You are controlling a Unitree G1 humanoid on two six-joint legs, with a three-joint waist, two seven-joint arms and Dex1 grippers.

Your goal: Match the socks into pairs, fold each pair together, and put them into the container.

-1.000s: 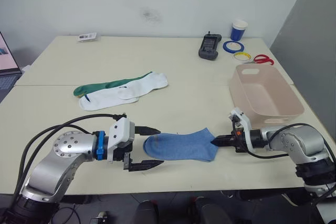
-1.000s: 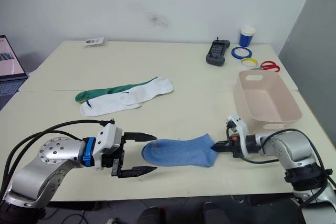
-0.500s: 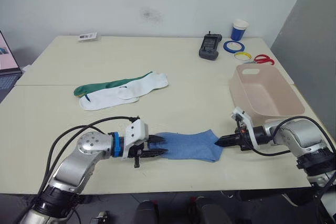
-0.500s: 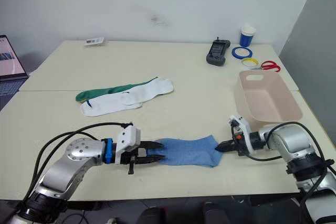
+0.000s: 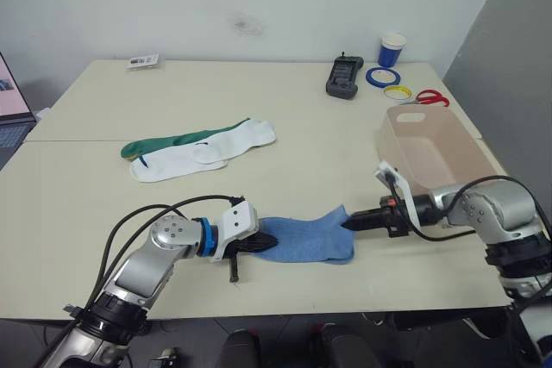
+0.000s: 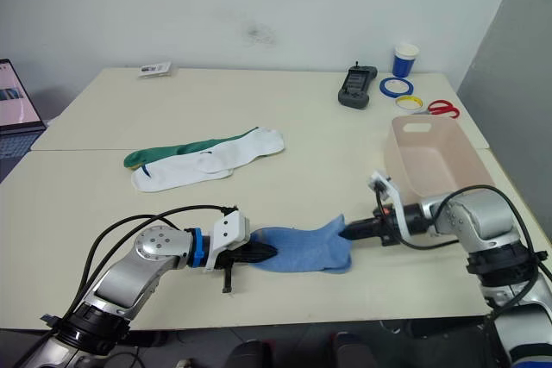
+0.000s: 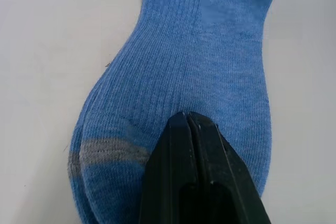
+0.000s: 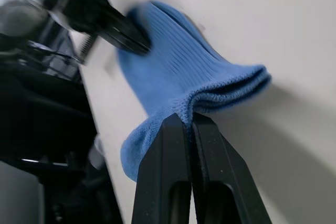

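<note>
A light blue sock [image 5: 306, 237] lies near the table's front edge, stretched between both grippers. My left gripper [image 5: 267, 243] is shut on its toe end, with the black fingertips [image 7: 187, 116] pressed together into the blue sock [image 7: 199, 51] fabric. My right gripper [image 5: 348, 223] is shut on the cuff, which it holds slightly off the table; the folded edge of the blue sock [image 8: 178, 72] is pinched between its fingers [image 8: 173, 145]. Two white socks [image 5: 203, 154] and a dark green sock [image 5: 164, 142] overlap at mid-left. The pale pink container [image 5: 435, 148] stands at the right.
At the back right are a black device [image 5: 344, 76], a blue-and-white cup [image 5: 392, 49], blue tape [image 5: 379, 77], yellow tape [image 5: 398, 92] and red scissors [image 5: 433, 97]. A small card [image 5: 143, 59] lies at the back left. A laptop [image 5: 7, 105] sits at the left edge.
My left gripper moved right onto the blue sock's toe and closed from wide open. My right gripper drew the cuff up and to the left, so the sock looks shorter.
</note>
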